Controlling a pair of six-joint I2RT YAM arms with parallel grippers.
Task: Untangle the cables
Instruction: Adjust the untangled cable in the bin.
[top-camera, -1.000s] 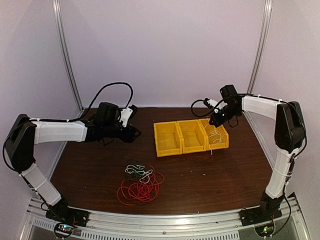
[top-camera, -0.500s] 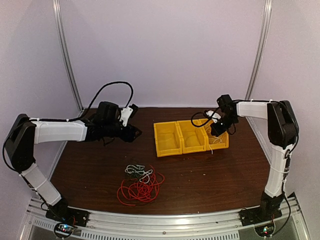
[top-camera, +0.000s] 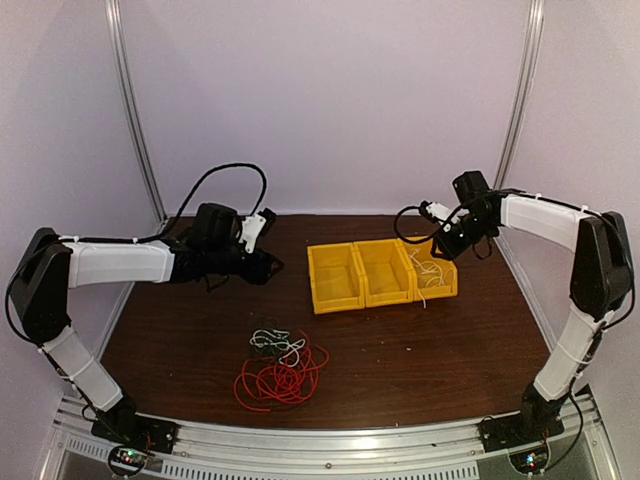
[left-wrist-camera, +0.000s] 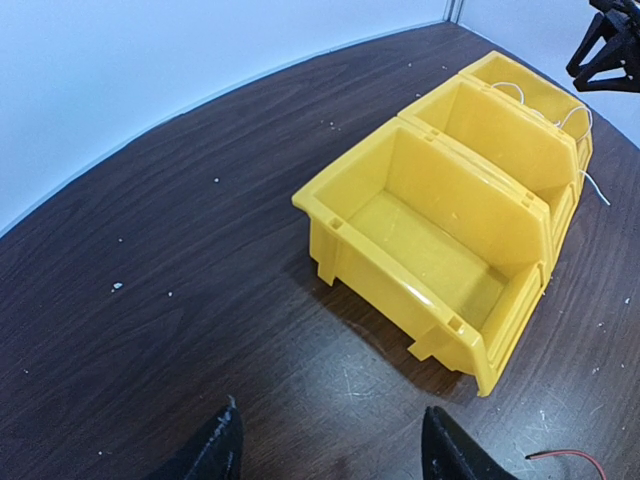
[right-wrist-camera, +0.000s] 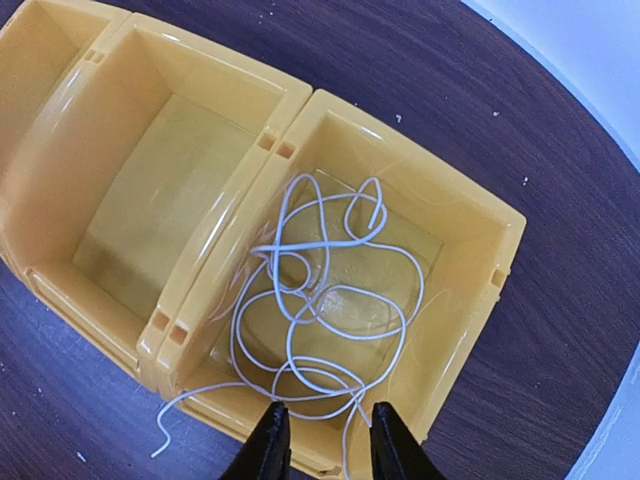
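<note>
Tabletop (top-camera: 400, 370) of dark wood carries everything. 2 arms reach over it: the left arm (top-camera: 120, 262) stretches toward the middle, and the right arm (top-camera: 540, 215) bends in above the right end of a row of 3 yellow bins (top-camera: 383, 272). The red cable (top-camera: 283, 380) lies heaped in loose loops near the front edge, with a smaller tangle of pale and dark wire (top-camera: 272, 342) touching its far side. The white cable (right-wrist-camera: 322, 243) sits coiled in the rightmost bin (right-wrist-camera: 420, 155), 1 end trailing over the front wall. The left tool (left-wrist-camera: 331, 410) stands wide apart, holding nothing. The right tool (right-wrist-camera: 328, 415) hangs over that bin, parted, gripping nothing, with a white strand running below the gap.
</note>
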